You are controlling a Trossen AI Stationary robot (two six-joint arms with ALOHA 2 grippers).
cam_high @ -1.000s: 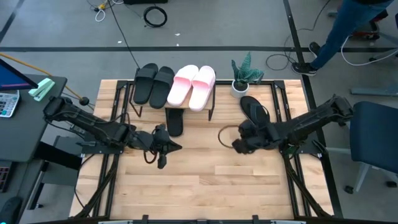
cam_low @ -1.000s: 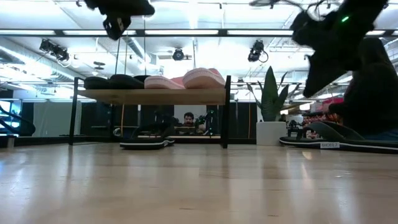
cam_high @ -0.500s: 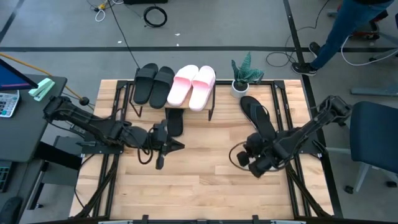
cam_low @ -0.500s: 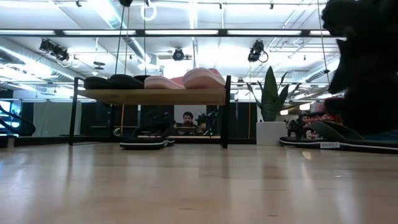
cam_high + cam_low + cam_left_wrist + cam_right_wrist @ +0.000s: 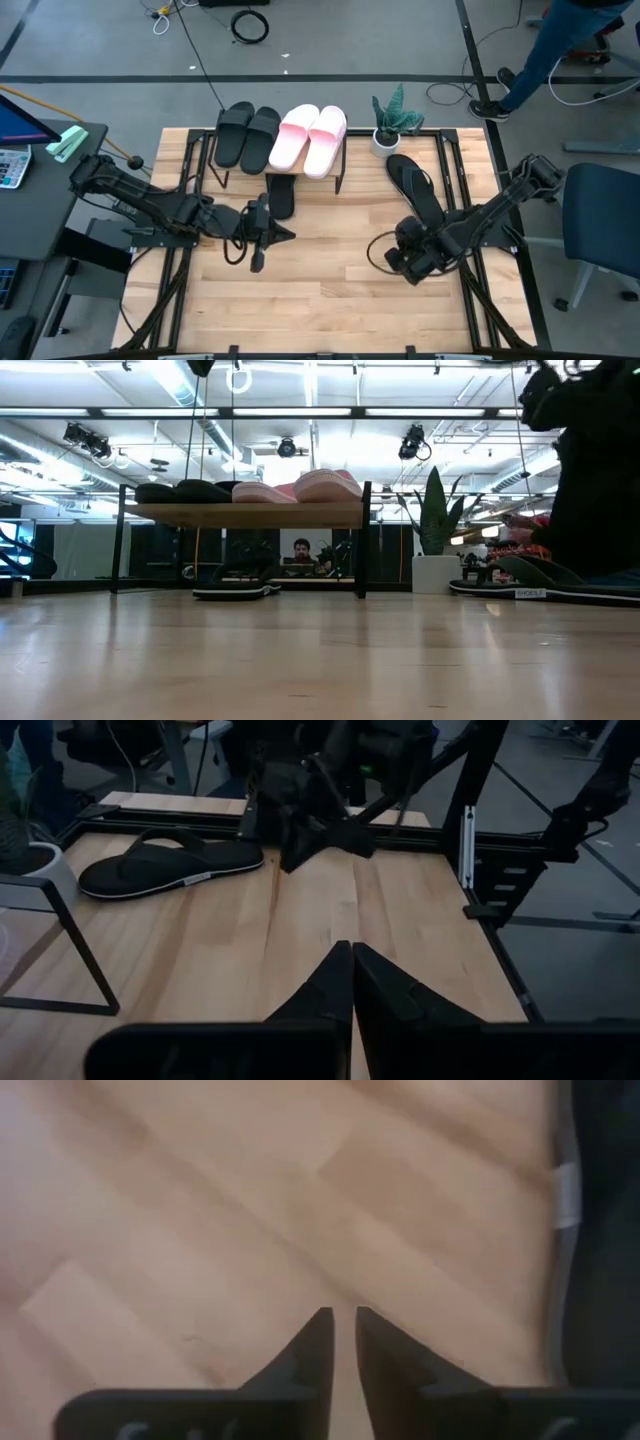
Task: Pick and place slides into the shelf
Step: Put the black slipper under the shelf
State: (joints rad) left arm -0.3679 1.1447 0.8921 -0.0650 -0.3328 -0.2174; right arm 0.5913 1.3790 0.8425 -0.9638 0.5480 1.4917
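On top of the shelf (image 5: 338, 165) at the far side of the table (image 5: 330, 300) sit four slides side by side: two black slides (image 5: 247, 134) on the left and two pink slides (image 5: 310, 136) on the right, toes pointing toward the table's far edge. Under the shelf's top board lies one black flip-flop (image 5: 281, 194), flat on the table between the black metal legs; in the low view it rests on the wood beneath the board. The other flip-flop (image 5: 413, 182) lies flat on the table well to the right of the shelf, near a small potted plant (image 5: 391, 118) that stands at the far edge.

The right gripper (image 5: 402, 262) hangs over bare wood just in front of that loose flip-flop, apart from it. Its two fingers stand almost together with only a thin slit between them, and they hold nothing.

The left gripper (image 5: 262, 240) hovers above the table in front of the shelf, near the flip-flop beneath it. Its fingers are pressed together at the tips and are empty.

A person (image 5: 560, 45) stands on the floor beyond the table's far right corner.
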